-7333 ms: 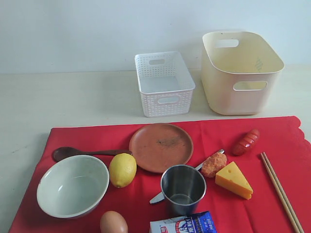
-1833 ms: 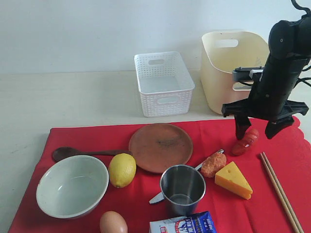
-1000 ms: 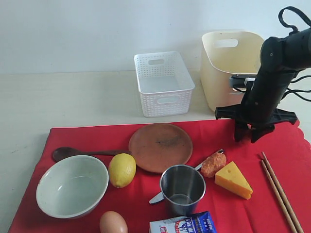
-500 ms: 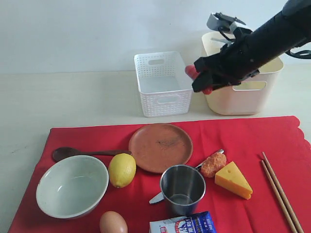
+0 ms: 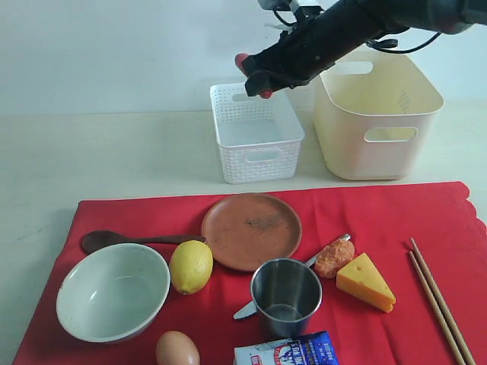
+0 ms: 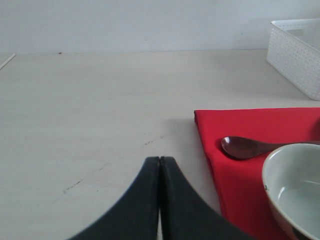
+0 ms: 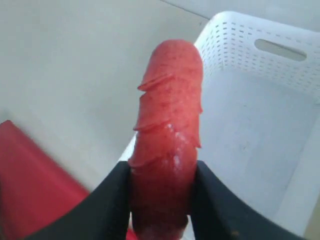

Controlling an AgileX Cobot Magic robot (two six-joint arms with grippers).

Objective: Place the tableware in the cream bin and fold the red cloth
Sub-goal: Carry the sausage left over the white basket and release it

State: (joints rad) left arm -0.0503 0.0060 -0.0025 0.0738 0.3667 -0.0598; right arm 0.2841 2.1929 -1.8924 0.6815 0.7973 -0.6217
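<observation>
My right gripper (image 5: 255, 76) is shut on the red sausage (image 7: 167, 135), held in the air over the white lattice basket (image 5: 257, 131). The cream bin (image 5: 377, 114) stands to its right, with nothing in it. On the red cloth (image 5: 411, 209) lie the terracotta plate (image 5: 252, 230), pale green-white bowl (image 5: 114, 290), steel cup (image 5: 287, 295), dark wooden spoon (image 5: 129, 240), metal knife (image 5: 247, 309) partly under the cup, and chopsticks (image 5: 440, 298). My left gripper (image 6: 160, 162) is shut with nothing in it, well above bare table beside the cloth's corner; the exterior view does not show it.
A lemon (image 5: 192, 266), an egg (image 5: 177, 350), a milk carton (image 5: 293, 351), a cheese wedge (image 5: 365, 282) and an orange breaded piece (image 5: 335, 257) also sit on the cloth. Bare table (image 5: 114, 156) stretches behind the cloth on the left.
My right arm came down on the sausage at the cloth's right, shut on it, lifted it and swung it left, past the cream bin, to above the white basket.
</observation>
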